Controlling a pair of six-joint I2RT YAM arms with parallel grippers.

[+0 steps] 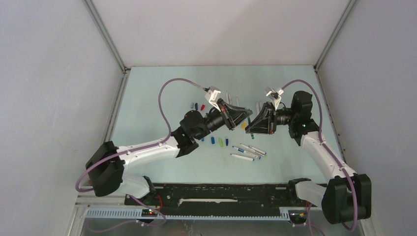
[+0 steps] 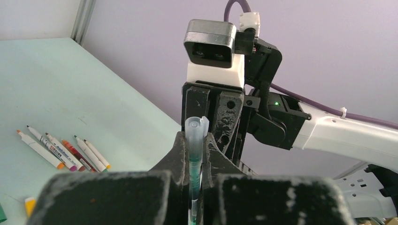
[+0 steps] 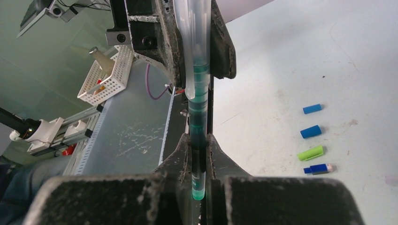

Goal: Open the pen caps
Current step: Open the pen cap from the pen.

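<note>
Translucent plastic pen [image 2: 194, 140], matt table [image 2: 61, 84].

The top camera hangs above and behind both arm bases, looking down over the whole table [image 1: 147, 93] from well back; the left wrist camera peers close along the left fingers [image 2: 174, 161], straight at the right wrist camera [image 2: 210, 44]; the right wrist view looks close along the right fingers [image 3: 180, 157] the opposite way; both share the green pen [image 2: 194, 159] between them; loose caps [image 3: 310, 131] show in right wrist and top views.
</note>
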